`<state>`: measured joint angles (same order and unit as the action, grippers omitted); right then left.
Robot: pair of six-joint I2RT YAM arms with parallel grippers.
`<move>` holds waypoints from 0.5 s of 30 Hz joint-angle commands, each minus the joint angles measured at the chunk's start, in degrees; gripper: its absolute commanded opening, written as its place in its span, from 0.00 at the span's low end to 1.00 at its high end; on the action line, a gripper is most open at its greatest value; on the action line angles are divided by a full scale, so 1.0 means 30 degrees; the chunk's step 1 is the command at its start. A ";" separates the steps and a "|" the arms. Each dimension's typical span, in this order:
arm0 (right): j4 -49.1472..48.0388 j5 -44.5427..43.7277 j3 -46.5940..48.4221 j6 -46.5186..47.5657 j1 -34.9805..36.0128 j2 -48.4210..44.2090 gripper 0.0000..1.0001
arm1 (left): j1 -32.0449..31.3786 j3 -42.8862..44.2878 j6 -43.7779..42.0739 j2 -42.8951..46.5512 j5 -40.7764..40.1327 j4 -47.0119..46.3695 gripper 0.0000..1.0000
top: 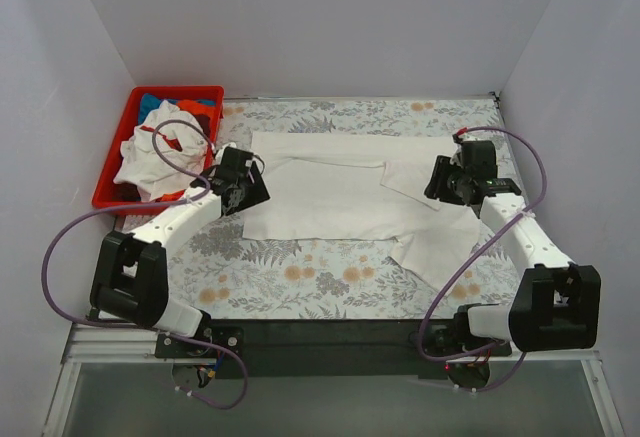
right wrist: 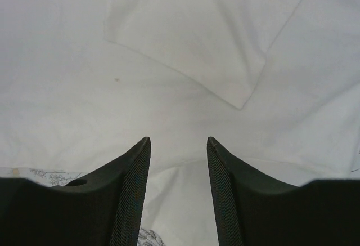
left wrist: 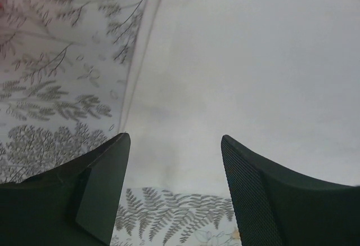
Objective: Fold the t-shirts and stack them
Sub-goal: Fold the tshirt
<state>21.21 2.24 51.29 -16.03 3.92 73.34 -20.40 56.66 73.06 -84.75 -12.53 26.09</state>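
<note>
Arm bases sat at the near table edge. Between the left gripper (top: 240, 185) and the right gripper (top: 447, 183), a large white t-shirt (top: 330, 192) lay flat and partly folded on the floral covering (top: 300, 277). Other shirts (top: 155, 152) were heaped in the red bin (top: 108, 162) outboard of the left gripper. From the left wrist, its fingers (left wrist: 107, 167) stood spread above the shirt's edge. From the right wrist, its fingers (right wrist: 132, 173) stood parted, with a folded sleeve (right wrist: 197, 37) just ahead.
</note>
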 commanded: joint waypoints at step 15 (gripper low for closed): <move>-0.0273 0.0659 -0.1977 0.1389 0.2237 -0.0833 0.50 | 0.0121 -0.4678 0.3098 0.1502 -0.0625 0.0973 0.54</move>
<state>21.28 3.51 46.30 -13.04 10.24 73.03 -20.14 43.75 80.64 -82.74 -12.95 28.86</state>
